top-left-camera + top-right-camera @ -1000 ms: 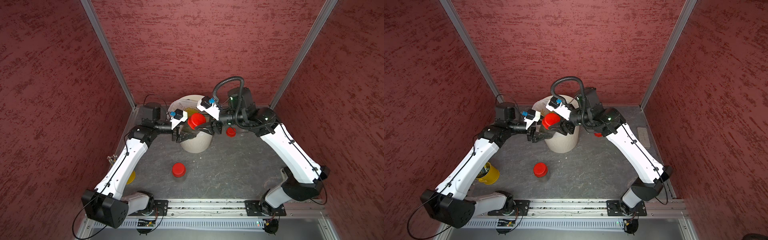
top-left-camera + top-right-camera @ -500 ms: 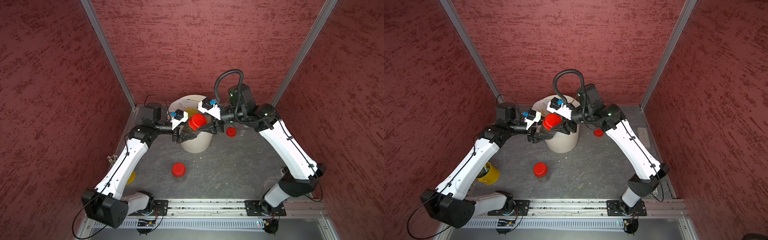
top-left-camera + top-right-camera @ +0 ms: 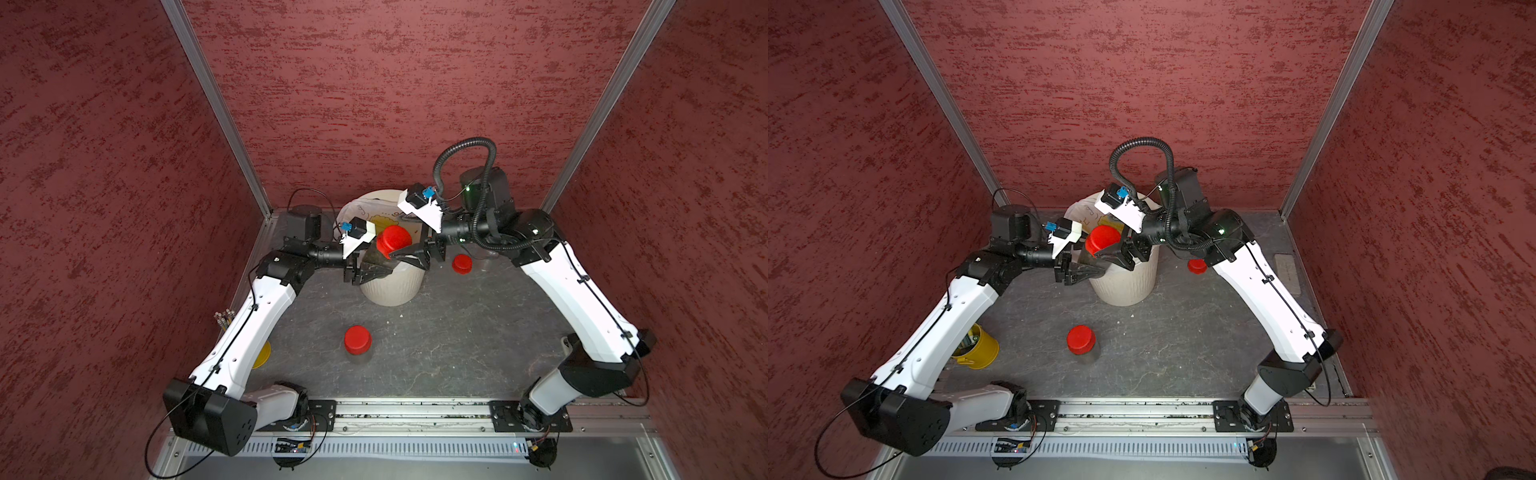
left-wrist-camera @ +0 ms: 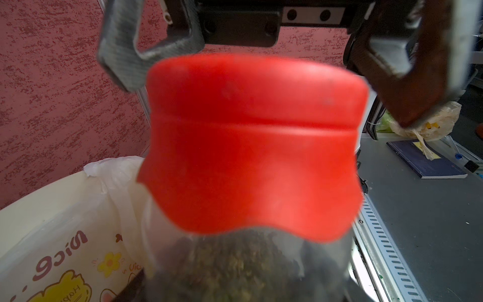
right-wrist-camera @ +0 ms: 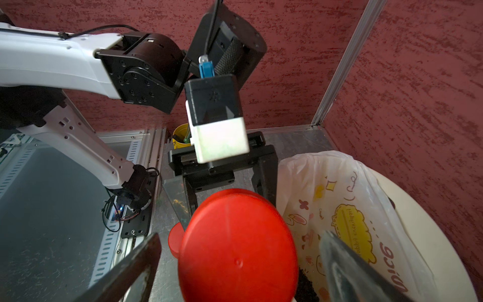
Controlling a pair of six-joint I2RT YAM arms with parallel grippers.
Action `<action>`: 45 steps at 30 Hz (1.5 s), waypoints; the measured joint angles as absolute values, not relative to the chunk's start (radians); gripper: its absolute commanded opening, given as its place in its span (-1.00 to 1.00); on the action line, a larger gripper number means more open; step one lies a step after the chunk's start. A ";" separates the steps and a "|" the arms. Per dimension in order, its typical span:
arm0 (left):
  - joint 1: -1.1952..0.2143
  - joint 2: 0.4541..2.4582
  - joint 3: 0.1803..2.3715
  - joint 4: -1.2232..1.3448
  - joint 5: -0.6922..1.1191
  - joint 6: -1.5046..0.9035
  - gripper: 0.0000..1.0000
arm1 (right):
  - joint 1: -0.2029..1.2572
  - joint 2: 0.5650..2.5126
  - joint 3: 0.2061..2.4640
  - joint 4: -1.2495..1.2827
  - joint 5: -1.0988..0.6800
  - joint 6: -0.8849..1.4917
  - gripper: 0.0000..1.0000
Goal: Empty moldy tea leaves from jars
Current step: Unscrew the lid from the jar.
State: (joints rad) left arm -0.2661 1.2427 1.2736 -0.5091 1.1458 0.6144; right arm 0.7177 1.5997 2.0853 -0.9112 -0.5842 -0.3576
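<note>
Partly done, I'd judge: the left gripper clamps a leaf-filled jar over the cream bin at 12 o'clock, its red lid still on with the right gripper spread wide around it, a second capped jar waiting at the bin's 6 o'clock, a third jar at 3.

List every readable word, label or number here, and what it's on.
"nice": white bag lining the bin, seen upside down in both wrist views.
"Happy": starts a small line on the bag's yellow patch; the rest is too blurred.
Blue notebook: no print legible.
</note>
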 measured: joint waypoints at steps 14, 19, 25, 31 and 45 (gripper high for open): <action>-0.265 1.243 1.274 -0.509 1.143 0.614 0.38 | 0.855 1.561 2.065 -0.869 -0.233 -0.022 0.90; -0.265 1.243 1.274 -0.509 1.143 0.614 0.38 | 0.897 1.568 2.067 -0.892 -0.146 0.028 0.86; -0.265 1.243 1.274 -0.509 1.143 0.614 0.38 | 0.909 1.584 2.067 -0.913 -0.088 0.064 0.83; -0.265 1.243 1.274 -0.509 1.143 0.613 0.38 | 0.909 1.586 2.067 -0.918 -0.063 0.080 0.57; -0.264 1.243 1.274 -0.509 1.134 0.607 0.39 | 0.908 1.582 2.054 -0.904 -0.066 0.066 0.03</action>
State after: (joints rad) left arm -0.2642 1.2427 1.2736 -0.5095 1.1336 0.6067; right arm 0.9085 1.5822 2.0537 -0.9039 -0.0658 0.0658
